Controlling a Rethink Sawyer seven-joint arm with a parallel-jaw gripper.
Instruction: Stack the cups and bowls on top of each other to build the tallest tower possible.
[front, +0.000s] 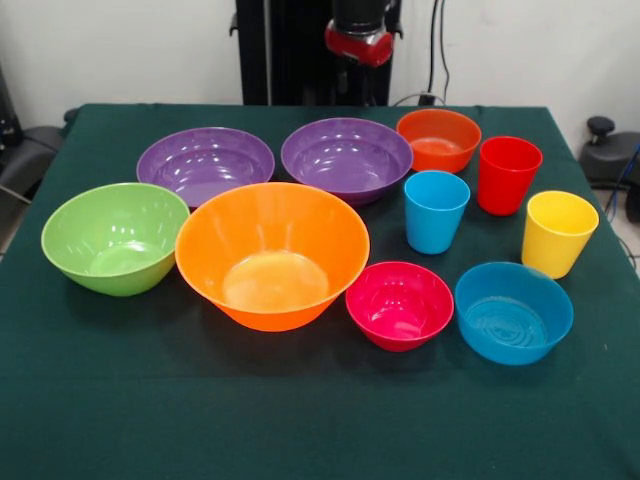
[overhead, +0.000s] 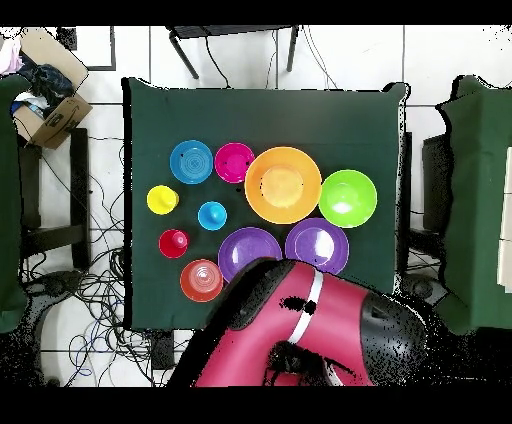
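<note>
— Where is the arm (overhead: 300, 335)?
— Drawn back behind the two purple bowls (front: 275, 160); its pincer's opening cannot be told.
— The cups (front: 500, 205)?
— Unstacked on the green surface (front: 300, 420), beside the large orange bowl (front: 272, 255).

White wall (front: 120, 50), tiled floor (overhead: 110, 60) strewn with cables (overhead: 95, 290).

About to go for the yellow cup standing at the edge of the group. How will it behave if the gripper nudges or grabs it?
The yellow cup stands upright on its narrower base, wider at the rim, so a high sideways nudge could tip it. It looks like thin glossy plastic, probably light and somewhat slippery. On its side, the taper would likely make it roll in a curve.
</note>
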